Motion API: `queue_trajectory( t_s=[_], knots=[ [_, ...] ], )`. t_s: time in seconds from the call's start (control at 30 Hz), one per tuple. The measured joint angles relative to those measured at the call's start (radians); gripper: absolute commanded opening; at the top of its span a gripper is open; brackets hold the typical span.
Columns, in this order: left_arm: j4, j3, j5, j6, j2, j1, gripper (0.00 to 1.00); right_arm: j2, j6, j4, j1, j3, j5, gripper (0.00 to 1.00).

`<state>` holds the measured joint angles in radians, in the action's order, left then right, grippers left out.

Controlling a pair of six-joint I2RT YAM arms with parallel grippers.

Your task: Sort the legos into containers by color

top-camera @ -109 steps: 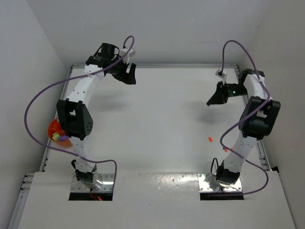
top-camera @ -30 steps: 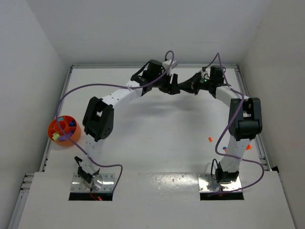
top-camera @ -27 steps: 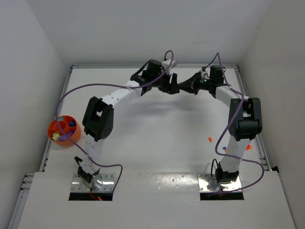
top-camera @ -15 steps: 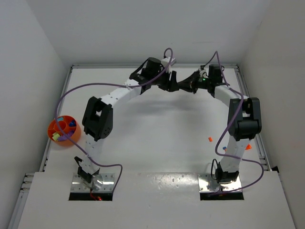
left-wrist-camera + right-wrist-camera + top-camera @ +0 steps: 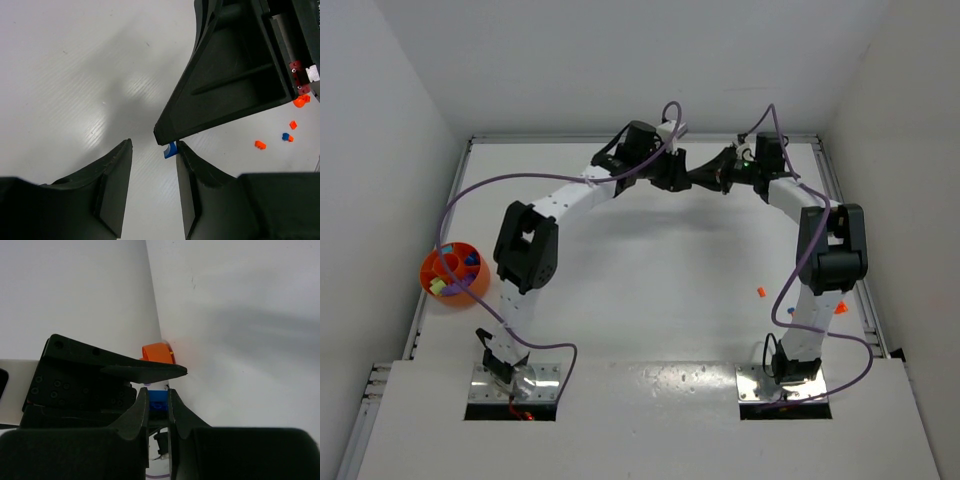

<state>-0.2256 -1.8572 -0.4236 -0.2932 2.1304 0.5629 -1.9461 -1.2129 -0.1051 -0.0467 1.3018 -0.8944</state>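
Observation:
My right gripper (image 5: 158, 391) is shut on a small blue lego (image 5: 159, 396), held in the air over the back middle of the table. In the left wrist view that blue lego (image 5: 170, 150) sits at the tip of the right fingers, touching the inner tip of my left gripper's right finger. My left gripper (image 5: 154, 145) is open, its jaws partly drawn in, with the blue lego between them. From above, the left gripper (image 5: 686, 180) and the right gripper (image 5: 708, 179) meet tip to tip. The orange bowl (image 5: 428, 268) at the far left holds several legos.
Loose orange legos (image 5: 760, 292) (image 5: 840, 307) and a blue one (image 5: 792, 313) lie near the right arm's base. The left wrist view shows orange pieces (image 5: 259, 145) and a blue and orange pair (image 5: 286, 136). White walls enclose the table.
The left gripper's jaws have drawn closer together. Both grippers have edged slightly toward the back wall, still tip to tip, and the right gripper keeps the blue lego.

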Motion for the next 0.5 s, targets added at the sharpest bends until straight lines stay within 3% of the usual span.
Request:
queue_trajectory(
  t_s=[0.27,0.5],
  knots=[
    [0.001,-0.024,-0.001,0.003,0.000,-0.003,0.45,-0.002,0.000,-0.016,-0.002,0.011,-0.003,0.00],
    [-0.005,-0.030,-0.014,0.004,0.000,-0.008,0.37,-0.002,0.001,-0.018,-0.005,0.012,0.000,0.00]
  ],
)
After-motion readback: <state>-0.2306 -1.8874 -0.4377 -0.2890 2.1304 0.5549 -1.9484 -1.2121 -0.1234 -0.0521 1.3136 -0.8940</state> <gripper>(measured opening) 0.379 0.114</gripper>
